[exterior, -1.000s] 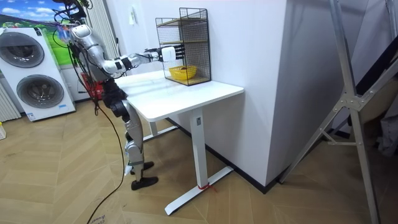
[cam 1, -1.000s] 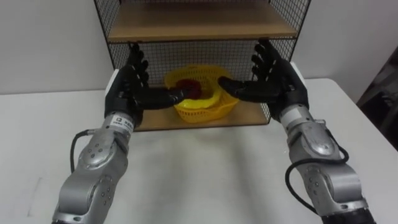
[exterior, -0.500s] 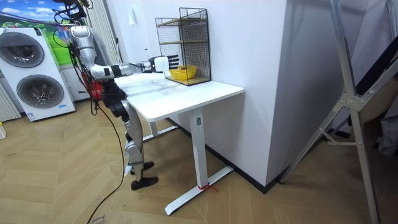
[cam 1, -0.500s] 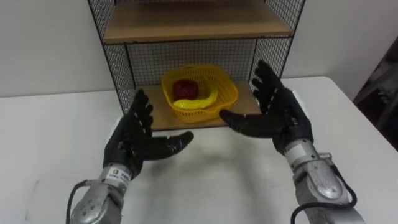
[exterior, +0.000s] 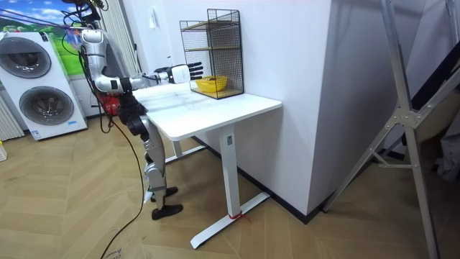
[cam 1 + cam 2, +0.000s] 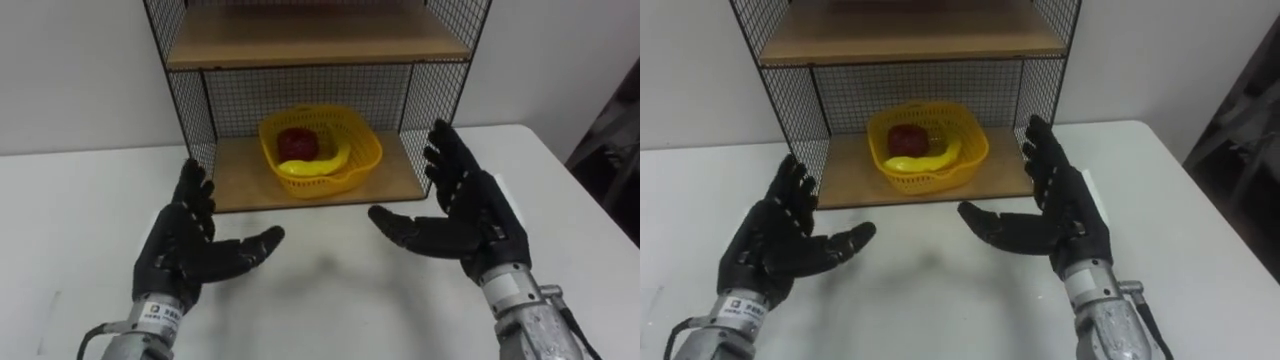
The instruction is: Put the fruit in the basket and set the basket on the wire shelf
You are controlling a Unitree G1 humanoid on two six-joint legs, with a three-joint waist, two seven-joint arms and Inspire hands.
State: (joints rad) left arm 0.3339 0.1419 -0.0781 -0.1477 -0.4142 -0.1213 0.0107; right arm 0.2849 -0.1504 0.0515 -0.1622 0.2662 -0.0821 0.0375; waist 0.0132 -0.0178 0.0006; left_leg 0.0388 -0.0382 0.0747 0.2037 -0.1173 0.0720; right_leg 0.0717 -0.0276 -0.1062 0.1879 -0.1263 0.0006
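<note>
A yellow basket (image 6: 365, 150) (image 6: 975, 141) stands on the bottom wooden board of the wire shelf (image 6: 182, 85) (image 6: 775, 85) (image 5: 223, 43). Inside it lie a red fruit (image 6: 296, 141) (image 6: 905, 136) and a banana (image 6: 322, 163) (image 6: 930, 156). My left hand (image 6: 190, 240) (image 6: 775, 240) is open above the white table, in front of the shelf's left side. My right hand (image 6: 470, 215) (image 6: 1065, 210) is open in front of the shelf's right side. Both hands hold nothing and are clear of the basket.
The white table (image 6: 330, 290) (image 5: 215, 108) stretches in front of the shelf, against a white wall. The shelf's upper board (image 6: 310, 40) sits above the basket. I stand at the table's long side; washing machines (image 5: 36, 79) are behind me.
Both hands have let go of the basket and drawn back from the shelf toward me over the table. The basket stays on the bottom board.
</note>
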